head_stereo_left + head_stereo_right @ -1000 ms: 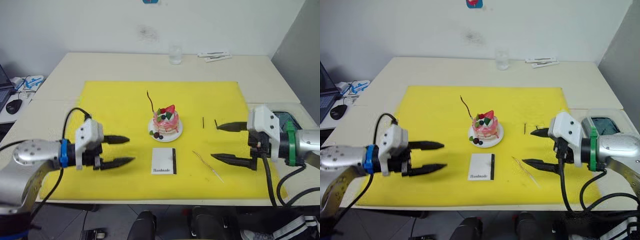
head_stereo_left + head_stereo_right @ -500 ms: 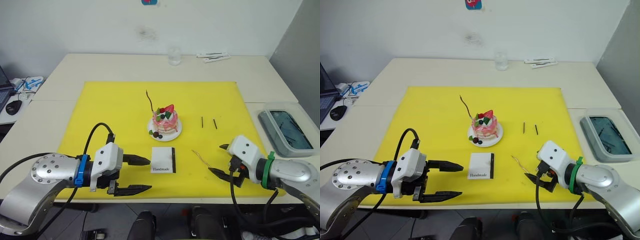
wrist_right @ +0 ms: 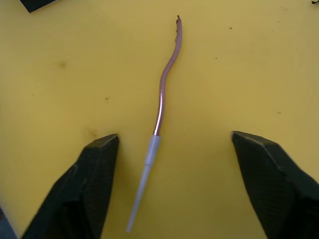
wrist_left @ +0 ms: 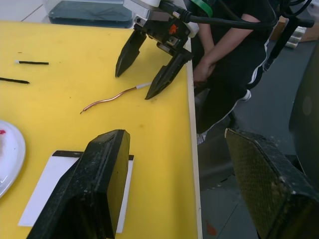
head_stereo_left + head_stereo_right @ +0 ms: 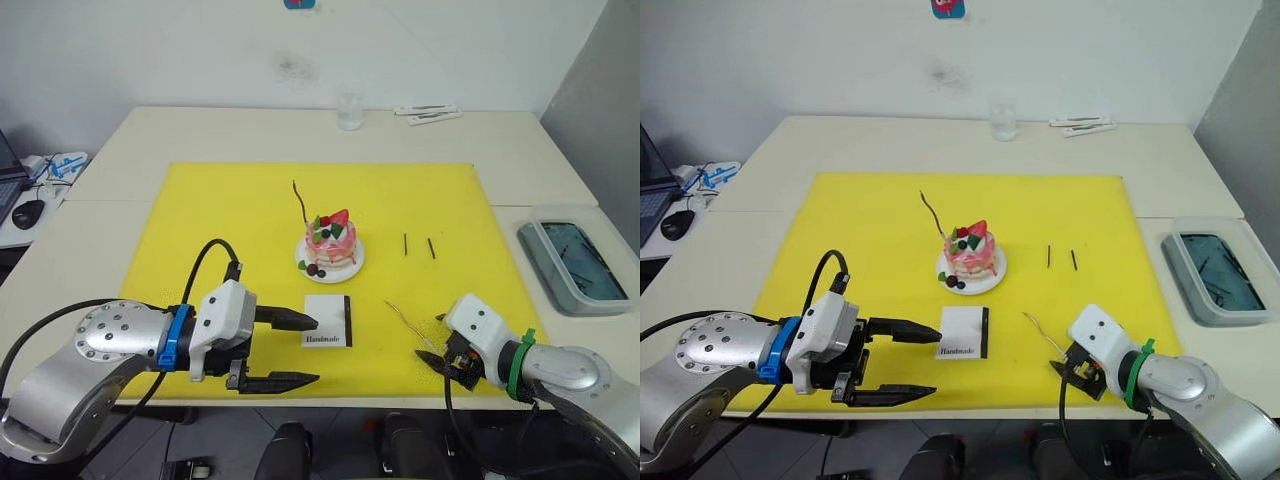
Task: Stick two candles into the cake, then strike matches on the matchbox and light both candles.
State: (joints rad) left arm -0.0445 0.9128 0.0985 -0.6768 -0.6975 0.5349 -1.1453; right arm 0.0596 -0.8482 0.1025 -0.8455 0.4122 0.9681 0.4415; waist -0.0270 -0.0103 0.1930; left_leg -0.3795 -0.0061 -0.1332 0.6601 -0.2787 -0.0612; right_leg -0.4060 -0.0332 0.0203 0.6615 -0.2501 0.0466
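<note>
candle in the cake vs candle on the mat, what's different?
The candle in the cake stands upright, its lower end stuck into the cake; the candle on the mat lies flat on the yellow mat. The lying one shows its pale bare end; the standing one's lower end is hidden. The lying one sits between the open fingers of the right gripper; the standing one has no gripper near. Both are thin, wavy and brown.

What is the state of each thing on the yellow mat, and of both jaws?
Candle in cake: standing up, unlit.
Second candle: lying flat between the open jaws, not gripped.
Cake: on its plate.
Matches: lying flat, untouched.
Matchbox: lying flat, closed.
Left gripper: open, empty.
Right gripper: open, empty.
</note>
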